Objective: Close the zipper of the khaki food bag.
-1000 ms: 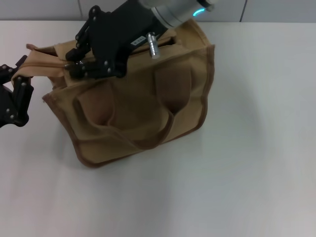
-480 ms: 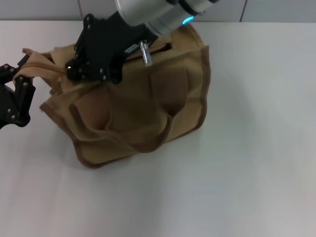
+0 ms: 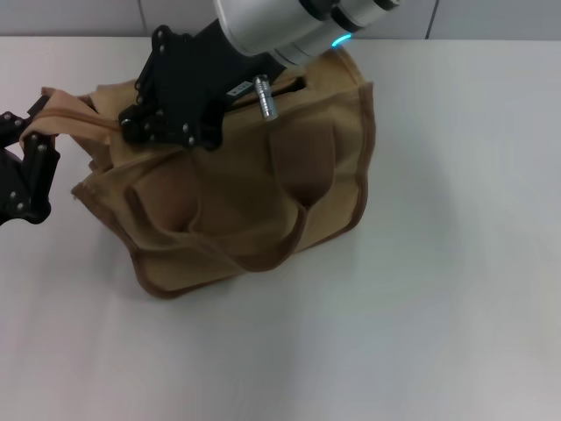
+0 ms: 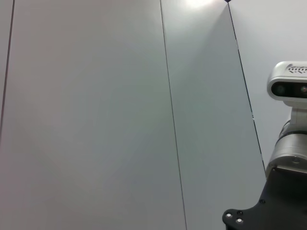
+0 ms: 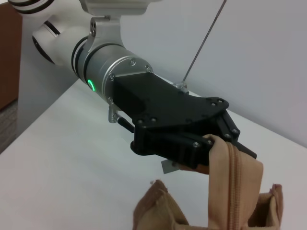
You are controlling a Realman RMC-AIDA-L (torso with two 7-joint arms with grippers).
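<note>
- Bag (image 3: 254, 193), tan and soft, is sitting on the white table (image 3: 456, 263), sagging.
- Left gripper (image 3: 35, 145) is pinching the zipper (image 5: 235, 177) end.
- Right gripper (image 3: 145, 132) is pinching the bag's top edge.

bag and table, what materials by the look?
Bag: tan woven fabric, likely canvas; matte, creased and slumped, with darker brown piping on the edges. Table: smooth white surface, probably laminate or painted board; faint sheen, no visible grain, so the exact material stays open.
</note>
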